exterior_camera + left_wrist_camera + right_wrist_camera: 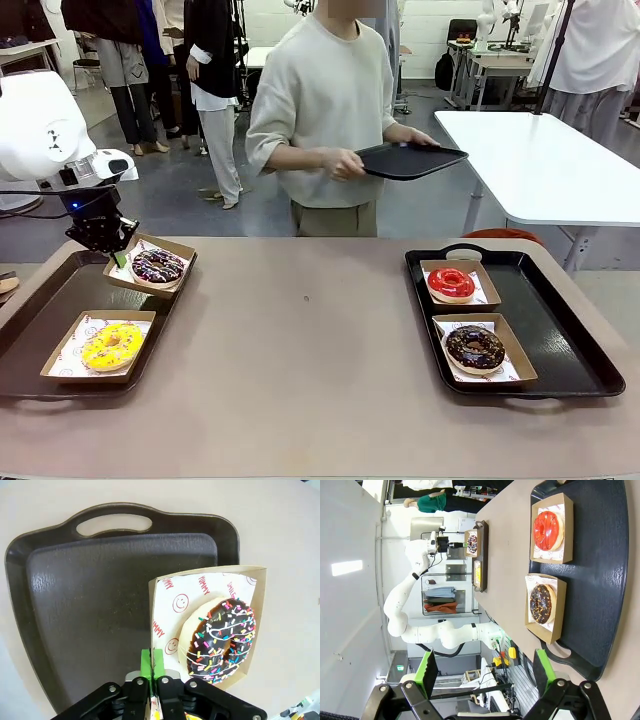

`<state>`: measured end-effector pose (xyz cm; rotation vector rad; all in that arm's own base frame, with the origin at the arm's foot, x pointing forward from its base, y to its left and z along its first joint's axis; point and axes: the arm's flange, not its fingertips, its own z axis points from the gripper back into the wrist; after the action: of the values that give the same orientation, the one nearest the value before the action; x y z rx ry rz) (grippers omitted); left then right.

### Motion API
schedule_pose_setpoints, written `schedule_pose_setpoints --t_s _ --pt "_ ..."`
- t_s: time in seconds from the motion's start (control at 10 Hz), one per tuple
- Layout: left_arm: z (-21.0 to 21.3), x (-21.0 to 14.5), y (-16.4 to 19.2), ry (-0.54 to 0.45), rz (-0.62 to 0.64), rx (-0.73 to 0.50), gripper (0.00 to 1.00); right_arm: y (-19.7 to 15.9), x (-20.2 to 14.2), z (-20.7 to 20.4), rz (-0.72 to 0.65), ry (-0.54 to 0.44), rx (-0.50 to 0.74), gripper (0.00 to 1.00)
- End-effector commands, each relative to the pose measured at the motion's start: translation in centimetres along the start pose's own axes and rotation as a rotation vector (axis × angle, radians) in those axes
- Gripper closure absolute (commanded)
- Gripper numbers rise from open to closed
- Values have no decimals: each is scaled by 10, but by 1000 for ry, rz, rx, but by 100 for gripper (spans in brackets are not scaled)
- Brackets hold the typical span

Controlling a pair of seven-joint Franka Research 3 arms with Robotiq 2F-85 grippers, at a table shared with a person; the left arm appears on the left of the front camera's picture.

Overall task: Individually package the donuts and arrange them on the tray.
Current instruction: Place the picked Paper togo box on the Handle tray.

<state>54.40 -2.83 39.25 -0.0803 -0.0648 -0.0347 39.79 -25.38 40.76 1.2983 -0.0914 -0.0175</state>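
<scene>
The dark ring donut with white drizzle and coloured sprinkles (158, 265) sits in a shallow brown cardboard box lined with printed white paper (182, 250), at the far right corner of the dark plastic tray on the robot's left (40, 310). In the left wrist view that box hangs partly past the tray's edge, over the tan tabletop (310, 340). The left gripper (120, 259) has its green-padded fingers pressed together on the box's left rim (paper and cardboard pinched between them), right beside the donut but not touching its glaze.

On the same tray, nearer the robot, the yellow glazed ring donut (111, 345) lies in a second lined cardboard box (62, 362), well apart from the gripped one.

Across the table, the black handled tray on the robot's right (560, 340) carries two more boxes. The glossy red ring donut (451, 283) is in the farther one, and the dark chocolate ring donut with sprinkles (475, 347) is in the nearer one, the two boxes just beside each other.

The right gripper (485, 672) is held off to the side of that tray with its green pads spread wide, holding nothing.

At the far side, a person in a pale sweater stands holding another dark tray (410, 160) in both hands (345, 165), level, above the floor behind the table.
</scene>
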Motion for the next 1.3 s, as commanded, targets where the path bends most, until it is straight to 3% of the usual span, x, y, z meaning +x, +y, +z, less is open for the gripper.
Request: schedule_pose_setpoints --t_s 0.0,0.5,1.2 --pt "0 -1 0 -1 3 -1 99 2 -2 -1 -7 -8 -8 0" --pt "-2 4 17 13 -48 -45 99 2 -2 -1 -7 -8 -8 0" --pt "-19 12 38 12 -16 -38 99 2 -2 -1 -7 -8 -8 0"
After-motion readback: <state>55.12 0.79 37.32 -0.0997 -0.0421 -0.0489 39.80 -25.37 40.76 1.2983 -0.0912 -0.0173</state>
